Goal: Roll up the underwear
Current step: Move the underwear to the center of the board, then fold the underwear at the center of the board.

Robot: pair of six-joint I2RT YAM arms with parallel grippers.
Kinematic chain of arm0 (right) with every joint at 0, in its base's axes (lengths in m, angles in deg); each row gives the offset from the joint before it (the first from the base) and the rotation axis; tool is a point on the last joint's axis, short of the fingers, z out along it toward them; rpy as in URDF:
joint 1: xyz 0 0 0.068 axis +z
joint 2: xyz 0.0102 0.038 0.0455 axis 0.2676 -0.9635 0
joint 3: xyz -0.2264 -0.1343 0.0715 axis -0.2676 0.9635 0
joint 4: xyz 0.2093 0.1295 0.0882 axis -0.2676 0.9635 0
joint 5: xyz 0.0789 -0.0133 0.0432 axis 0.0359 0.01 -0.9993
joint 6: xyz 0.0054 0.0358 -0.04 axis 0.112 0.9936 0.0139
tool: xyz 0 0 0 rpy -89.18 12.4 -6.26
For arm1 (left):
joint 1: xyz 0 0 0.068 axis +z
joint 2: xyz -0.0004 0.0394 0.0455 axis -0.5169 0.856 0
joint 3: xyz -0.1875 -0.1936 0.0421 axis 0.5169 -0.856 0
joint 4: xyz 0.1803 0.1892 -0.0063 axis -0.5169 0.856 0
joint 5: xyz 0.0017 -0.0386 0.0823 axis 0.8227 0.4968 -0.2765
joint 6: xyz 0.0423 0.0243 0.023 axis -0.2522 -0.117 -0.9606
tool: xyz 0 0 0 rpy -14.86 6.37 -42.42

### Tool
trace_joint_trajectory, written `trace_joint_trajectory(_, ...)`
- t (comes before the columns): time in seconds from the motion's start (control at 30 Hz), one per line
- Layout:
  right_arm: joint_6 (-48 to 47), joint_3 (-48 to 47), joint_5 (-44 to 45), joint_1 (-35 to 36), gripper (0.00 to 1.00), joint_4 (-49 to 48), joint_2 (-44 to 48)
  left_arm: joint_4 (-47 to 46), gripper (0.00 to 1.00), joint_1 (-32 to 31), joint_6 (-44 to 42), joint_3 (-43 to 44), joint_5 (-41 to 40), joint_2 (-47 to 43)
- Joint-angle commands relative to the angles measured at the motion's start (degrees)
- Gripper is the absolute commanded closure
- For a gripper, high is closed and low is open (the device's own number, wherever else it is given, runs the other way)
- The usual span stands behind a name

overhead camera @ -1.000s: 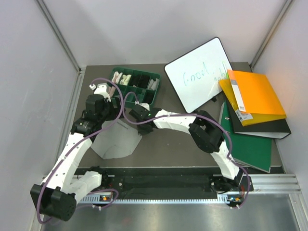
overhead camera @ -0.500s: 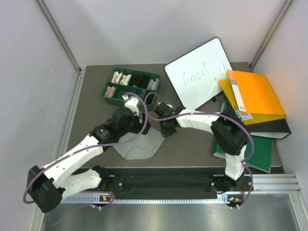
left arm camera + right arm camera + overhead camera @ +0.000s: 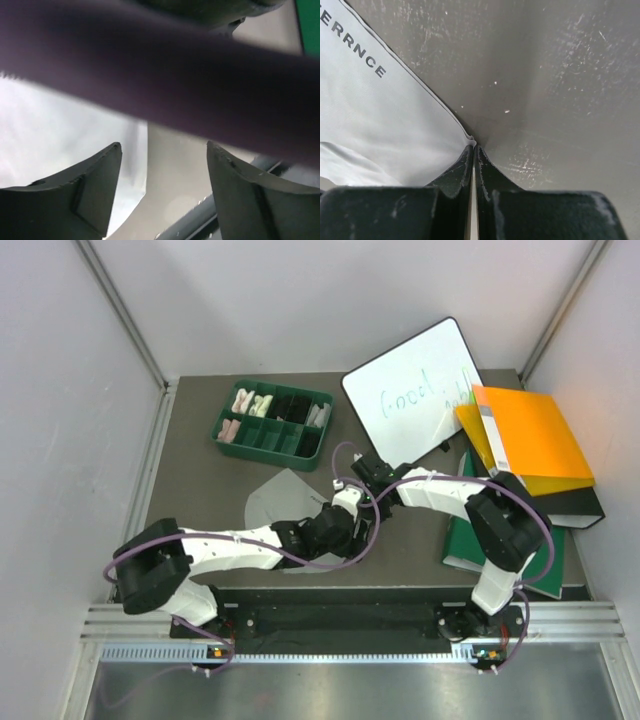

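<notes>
The light grey underwear (image 3: 276, 502) lies flat on the dark table, partly under my left arm. In the right wrist view its waistband with dark lettering (image 3: 365, 55) runs up to the left. My right gripper (image 3: 347, 498) is shut on a corner of that grey underwear (image 3: 395, 130), and my right gripper's tips (image 3: 473, 148) pinch the hem just above the table. My left gripper (image 3: 352, 528) is open and empty, low over the fabric's edge (image 3: 60, 135). A purple cable crosses the left wrist view. The black underwear is not in view.
A green tray (image 3: 262, 448) of small white, pink and black cloth rolls stands at the back left. A whiteboard (image 3: 415, 395) leans at the back. Orange (image 3: 530, 440), black (image 3: 565, 508) and green (image 3: 525, 555) binders lie stacked at the right.
My left arm has swung from the back left, across the grey underwear, to the middle near edge. My right gripper has moved right, pulling the underwear's corner with it.
</notes>
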Motion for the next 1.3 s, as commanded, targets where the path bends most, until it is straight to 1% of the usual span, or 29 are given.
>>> trace_joint_trajectory(0.0,-1.53,2.55,-1.18,-0.84,1.0,-0.19,0.49,-3.02,0.31,-1.21,1.66,0.75,-2.45,3.39)
trace_joint_trajectory(0.13,-1.01,3.6,-3.46,-1.98,1.0,-1.42,0.32,-2.67,0.37,-1.12,0.61,0.13,-3.77,4.27)
trace_joint_trajectory(0.2,-0.83,3.78,-4.17,-2.51,1.0,-1.68,0.58,-3.01,0.39,-1.12,-0.01,-0.57,-2.9,4.45)
trace_joint_trajectory(0.3,-0.92,3.17,-4.0,-2.6,1.0,-1.07,0.58,-2.58,0.42,-1.12,-0.98,-1.36,-2.89,4.36)
trace_joint_trajectory(0.33,-0.92,2.82,-3.91,-2.69,1.0,-0.9,0.58,-2.4,0.45,-1.21,-1.24,-1.63,-2.81,4.28)
trace_joint_trajectory(0.47,-0.83,1.94,-3.82,-2.6,1.0,-0.28,-0.03,-2.31,0.49,-1.21,-1.42,-3.47,-2.02,3.05)
trace_joint_trajectory(0.53,-0.83,1.58,-3.91,-2.52,1.0,-0.19,-0.21,-2.84,0.48,-1.12,-1.5,-5.4,-1.41,1.47)
trace_joint_trajectory(0.7,-0.57,1.23,-3.91,-2.6,1.0,0.34,-0.12,-4.95,0.43,-1.21,-2.65,-9.8,-0.43,-2.92)
trace_joint_trajectory(0.83,-0.3,1.14,-4.17,-2.6,1.0,0.42,0.14,-7.31,0.42,-1.12,-3.53,-9.54,0.7,-1.71)
trace_joint_trajectory(0.97,-0.04,1.06,-4.17,-2.6,1.0,0.43,0.23,-7.85,0.44,-1.21,-3.18,-9.01,1.85,0.49)
trace_joint_trajectory(1.1,0.22,1.05,-4.35,-2.6,1.0,0.51,0.23,-8.47,0.43,-1.21,-3.17,-10.5,1.24,-1.09)
trace_joint_trajectory(1.27,0.31,1.32,-4.61,-2.6,1.0,0.34,0.58,-8.64,0.43,-1.21,-4.23,-9.63,1.85,0.23)
